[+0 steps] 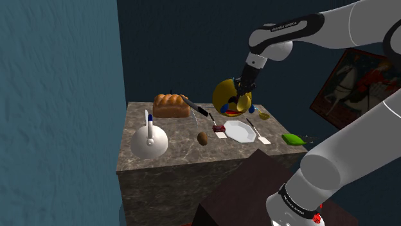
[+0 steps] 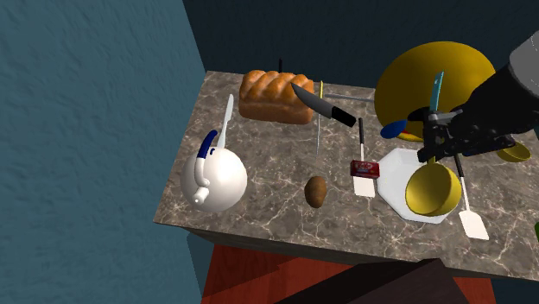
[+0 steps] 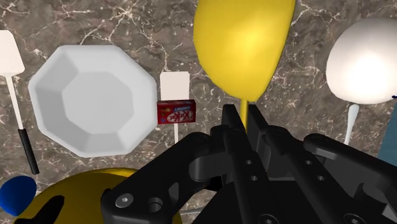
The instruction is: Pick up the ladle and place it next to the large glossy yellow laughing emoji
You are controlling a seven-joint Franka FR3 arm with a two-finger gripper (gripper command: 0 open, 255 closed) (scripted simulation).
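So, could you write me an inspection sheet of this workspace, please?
Surface: marble table, crowded.
Job's things: yellow ladle held above the table; yellow emoji stands near the plate.
Clutter: bread, knife, white kettle, white plate, red box, spatula.
Grippers: gripper shut on the ladle's handle.
Cables: nothing seen.
Surroundings: blue wall, framed picture.
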